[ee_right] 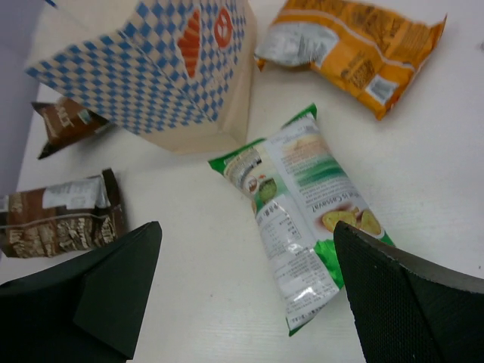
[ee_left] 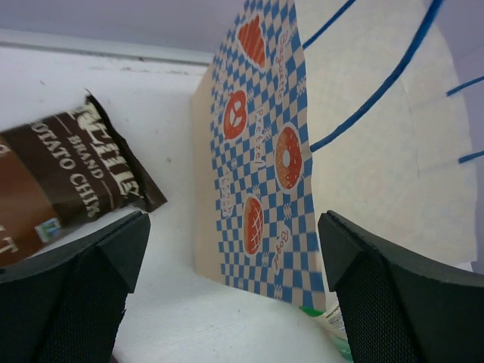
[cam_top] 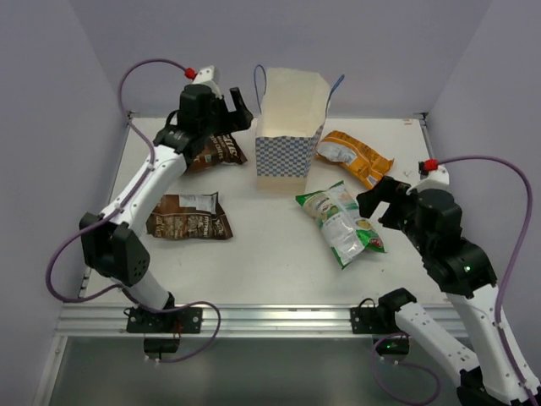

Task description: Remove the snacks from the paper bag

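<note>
The paper bag (cam_top: 289, 127) stands upright at the back middle of the table, mouth open upward; it also shows in the left wrist view (ee_left: 265, 159) and the right wrist view (ee_right: 159, 76). All four snacks lie on the table outside it: one dark brown packet (cam_top: 218, 150) left of the bag, another (cam_top: 189, 217) further forward, the orange-yellow packet (cam_top: 355, 156) right of the bag, the green-and-white packet (cam_top: 341, 222) in front of it. My left gripper (cam_top: 235, 108) is open and empty, above the first brown packet beside the bag. My right gripper (cam_top: 379, 203) is open and empty, just right of the green-and-white packet.
The table's raised white rim (cam_top: 110, 194) runs along the left side, and purple walls close the back and sides. A metal rail (cam_top: 270, 320) with the arm bases lines the near edge.
</note>
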Motion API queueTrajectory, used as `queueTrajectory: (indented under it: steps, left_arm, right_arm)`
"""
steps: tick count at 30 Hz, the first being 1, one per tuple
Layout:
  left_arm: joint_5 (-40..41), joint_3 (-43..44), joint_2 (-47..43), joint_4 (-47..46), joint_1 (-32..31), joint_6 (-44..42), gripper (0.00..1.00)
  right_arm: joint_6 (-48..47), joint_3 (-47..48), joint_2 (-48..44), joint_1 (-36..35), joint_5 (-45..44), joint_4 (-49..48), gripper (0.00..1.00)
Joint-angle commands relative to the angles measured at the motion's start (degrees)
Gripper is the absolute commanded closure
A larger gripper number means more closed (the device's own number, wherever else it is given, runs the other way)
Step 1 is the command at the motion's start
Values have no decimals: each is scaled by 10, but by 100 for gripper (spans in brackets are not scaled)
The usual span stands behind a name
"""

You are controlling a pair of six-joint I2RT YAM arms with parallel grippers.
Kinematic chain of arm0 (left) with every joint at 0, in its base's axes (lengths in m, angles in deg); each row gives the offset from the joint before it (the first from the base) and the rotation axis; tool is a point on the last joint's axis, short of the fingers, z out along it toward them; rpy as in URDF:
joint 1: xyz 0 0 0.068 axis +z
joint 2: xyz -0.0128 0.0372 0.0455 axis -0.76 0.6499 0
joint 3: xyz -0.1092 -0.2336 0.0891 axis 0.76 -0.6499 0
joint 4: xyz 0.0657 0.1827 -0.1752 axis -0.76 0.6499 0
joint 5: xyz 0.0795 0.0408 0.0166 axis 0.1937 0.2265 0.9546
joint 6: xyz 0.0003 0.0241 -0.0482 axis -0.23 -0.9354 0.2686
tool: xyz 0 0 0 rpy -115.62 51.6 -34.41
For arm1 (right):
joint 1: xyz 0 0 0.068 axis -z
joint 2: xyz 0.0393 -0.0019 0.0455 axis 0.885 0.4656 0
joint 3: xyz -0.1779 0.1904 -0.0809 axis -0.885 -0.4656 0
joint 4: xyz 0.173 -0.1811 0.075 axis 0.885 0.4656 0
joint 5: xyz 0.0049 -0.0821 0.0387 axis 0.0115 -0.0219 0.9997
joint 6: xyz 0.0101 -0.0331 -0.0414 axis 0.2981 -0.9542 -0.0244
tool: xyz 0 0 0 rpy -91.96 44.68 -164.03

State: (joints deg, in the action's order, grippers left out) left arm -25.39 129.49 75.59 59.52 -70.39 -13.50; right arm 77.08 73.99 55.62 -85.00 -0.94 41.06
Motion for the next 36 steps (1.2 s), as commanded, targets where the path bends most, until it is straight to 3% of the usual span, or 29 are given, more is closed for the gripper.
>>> queueTrajectory:
  steps: [1,8,18,27,36]
  left_arm:
    - [55,21,-113,34,13,-51,0]
    - [111,-36,-297,63,13,-147,0]
    - [249,-177,-576,119,13,-198,0]
    - [310,-141,-613,256,12,-206,0]
    - [324,-127,-625,272,12,-182,0]
  right_arm:
    - [-63,75,-18,2,-35,14,1]
    - [-132,176,-56,3,-95,11,1]
    - [-233,204,-123,3,-121,-45,1]
    - [-257,173,-156,2,-142,-81,1]
    - [-282,192,-140,3,-138,-93,1]
